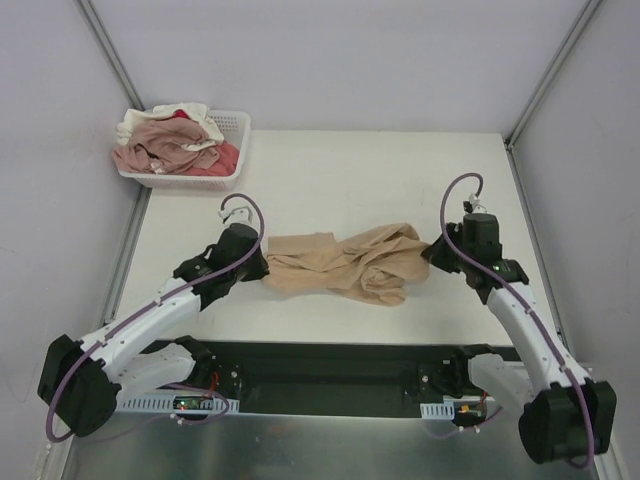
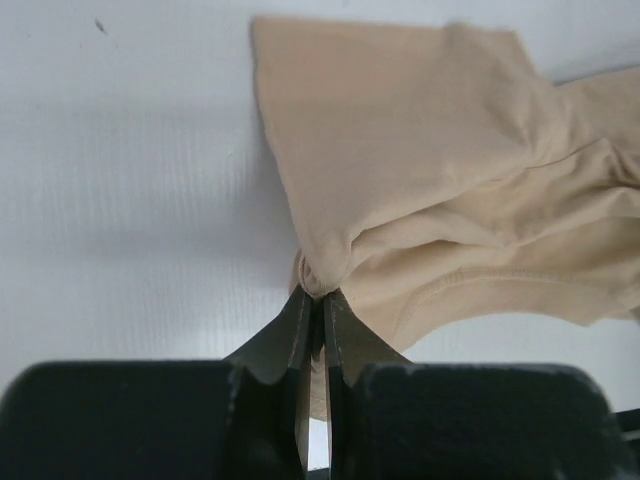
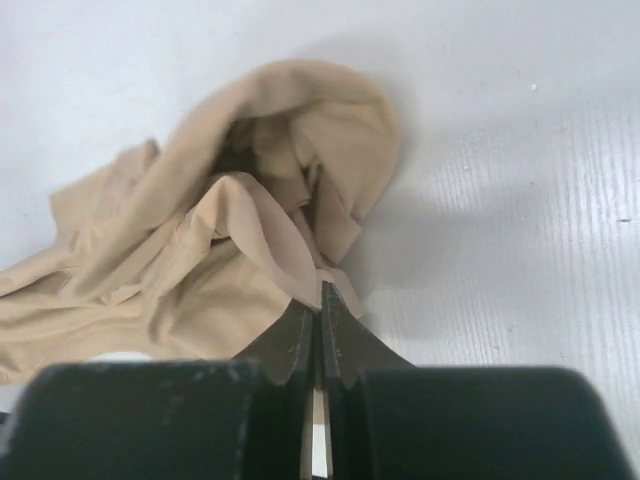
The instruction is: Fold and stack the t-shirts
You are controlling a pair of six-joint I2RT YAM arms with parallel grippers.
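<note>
A tan-beige t-shirt [image 1: 345, 262] lies crumpled across the middle of the white table [image 1: 340, 180]. My left gripper [image 1: 262, 270] is shut on its left edge; in the left wrist view the gripper [image 2: 318, 295] pinches a small bunch of the tan t-shirt [image 2: 430, 170]. My right gripper [image 1: 430, 252] is at the shirt's right end. Its wrist view shows the right gripper [image 3: 320, 290] shut on a fold of the tan t-shirt [image 3: 250, 200]. More t-shirts [image 1: 170, 145], pink, cream and red, are heaped in the basket.
A white lattice basket [image 1: 238, 128] stands at the table's back left corner, beside the wall. A dark gap [image 1: 330, 375] runs along the near edge between the two arm bases.
</note>
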